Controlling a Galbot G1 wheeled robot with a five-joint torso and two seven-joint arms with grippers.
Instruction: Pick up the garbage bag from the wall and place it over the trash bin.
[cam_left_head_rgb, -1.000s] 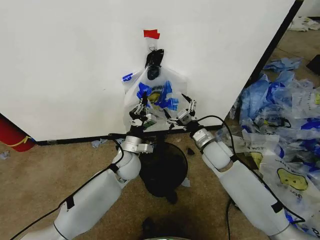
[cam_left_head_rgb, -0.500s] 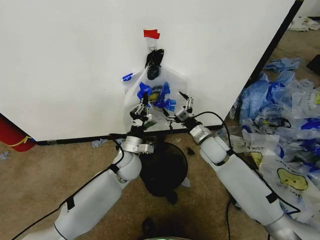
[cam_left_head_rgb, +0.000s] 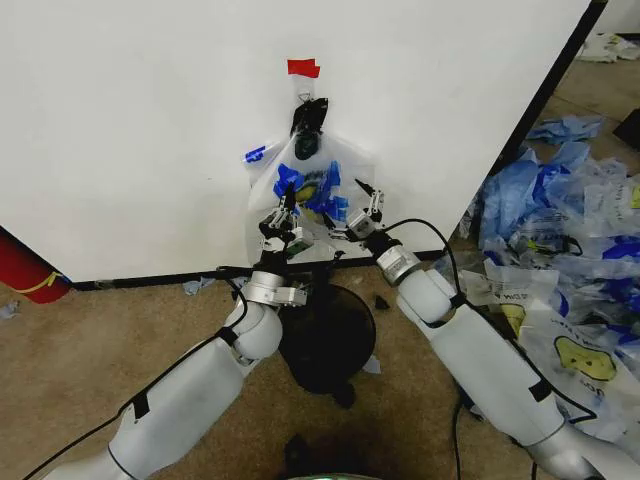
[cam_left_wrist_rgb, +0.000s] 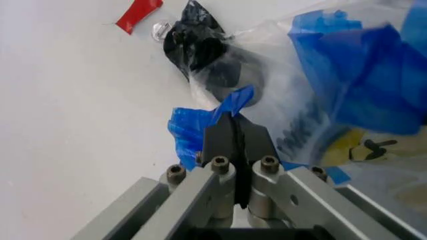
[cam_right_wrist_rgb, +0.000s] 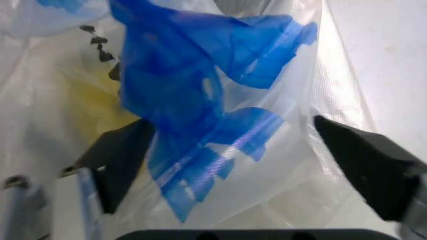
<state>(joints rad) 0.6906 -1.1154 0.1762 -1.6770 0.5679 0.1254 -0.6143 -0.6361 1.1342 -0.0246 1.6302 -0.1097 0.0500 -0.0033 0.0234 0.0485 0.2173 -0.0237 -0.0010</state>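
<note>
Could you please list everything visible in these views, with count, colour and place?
garbage bag: one, translucent white with blue tape and yellow face, hanging on the wall
red tape: one strip, on the wall above the bag
trash bin: one, black, on the carpet below the bag
red cylinder: one, at the wall's foot, far left
loose bags: a pile, white and blue, on the floor at right
left claw: shut, at the bag's lower left
right claw: open, fingers straddling the bag's right side
</note>
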